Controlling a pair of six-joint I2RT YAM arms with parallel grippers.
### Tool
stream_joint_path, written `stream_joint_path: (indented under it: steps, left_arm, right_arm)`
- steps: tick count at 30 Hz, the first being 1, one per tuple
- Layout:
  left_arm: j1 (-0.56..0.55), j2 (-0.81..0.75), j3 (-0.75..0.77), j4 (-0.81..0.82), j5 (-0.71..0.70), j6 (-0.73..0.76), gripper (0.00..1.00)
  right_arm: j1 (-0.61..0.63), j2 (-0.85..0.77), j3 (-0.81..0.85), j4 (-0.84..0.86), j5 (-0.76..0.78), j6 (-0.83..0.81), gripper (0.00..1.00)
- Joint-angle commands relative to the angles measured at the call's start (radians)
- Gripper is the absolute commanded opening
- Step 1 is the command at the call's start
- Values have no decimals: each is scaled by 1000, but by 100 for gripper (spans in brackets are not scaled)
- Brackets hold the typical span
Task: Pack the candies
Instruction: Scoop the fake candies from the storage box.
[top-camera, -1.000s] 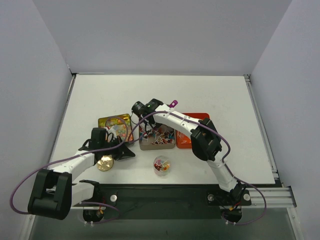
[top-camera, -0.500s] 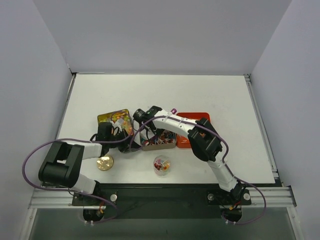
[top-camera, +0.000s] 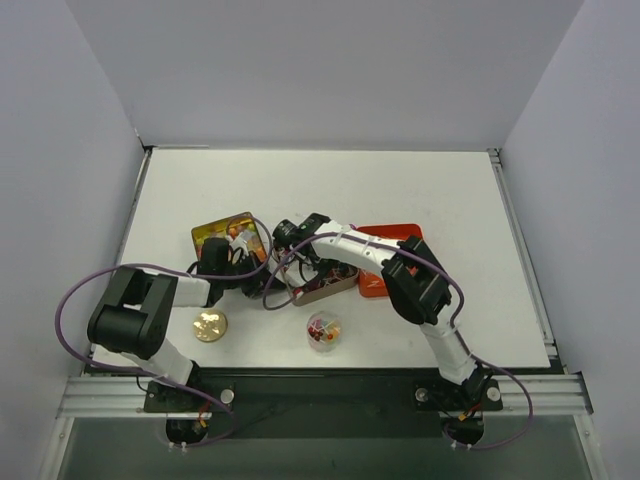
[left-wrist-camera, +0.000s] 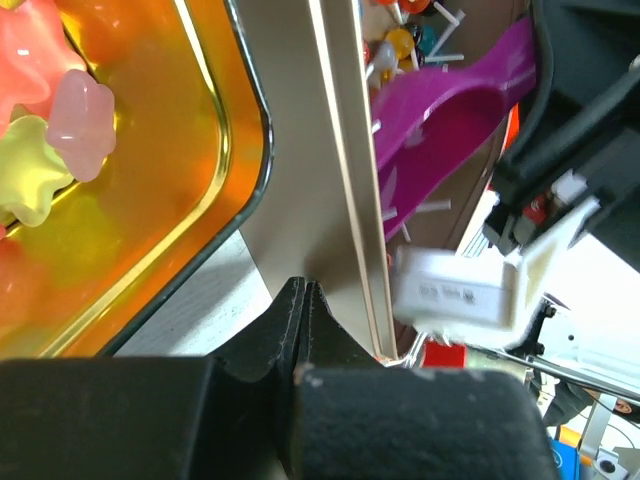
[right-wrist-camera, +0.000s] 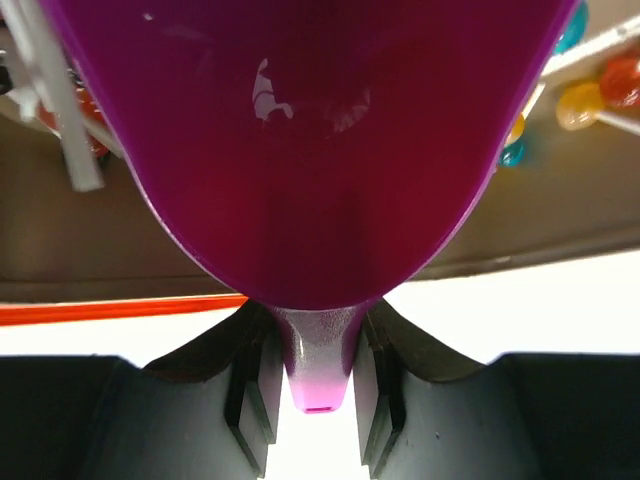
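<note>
Risks, as judged: the left gripper (left-wrist-camera: 303, 293) was seen with its fingers closed to a slit, apparently pinched on the thin wall of the beige tin (left-wrist-camera: 290, 150). So narrow a hold on slick metal could be lost, and the tin tipped or skidded by a push from the scoop (left-wrist-camera: 450, 110), so that sweets would be spilled. The scoop's narrow handle was clamped between the fingers of the right gripper (right-wrist-camera: 313, 388). The two crowded grippers could be knocked together.

Materials: the gold tin (left-wrist-camera: 180, 150), at left, was glossy amber metal with rounded corners. Soft, frosted, star-shaped candies (left-wrist-camera: 70, 125) in pink and yellow were held in it. The beige tin was satin-smooth, with a rolled rim. The scoop was shiny purple plastic, its round bowl set among stick sweets (right-wrist-camera: 590, 95) with bead heads and white stems.
</note>
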Motion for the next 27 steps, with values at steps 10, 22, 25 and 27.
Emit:
stream_joint_path:
  steps: [10, 22, 25, 27]
  left_arm:
    - [-29, -12, 29, -41, 18, -4, 0]
    - [-33, -47, 66, -71, 50, 20, 0]
    - [-33, -56, 92, -82, 78, 28, 0]
    - [-33, -66, 95, -90, 84, 30, 0]
  right_arm:
    - [-85, -86, -57, -4, -498, -122, 0]
    - [-120, -190, -99, -90, -766, -234, 0]
    - [-131, -205, -82, -129, -819, -226, 0]
    - [-137, -210, -71, -132, -846, -191, 0]
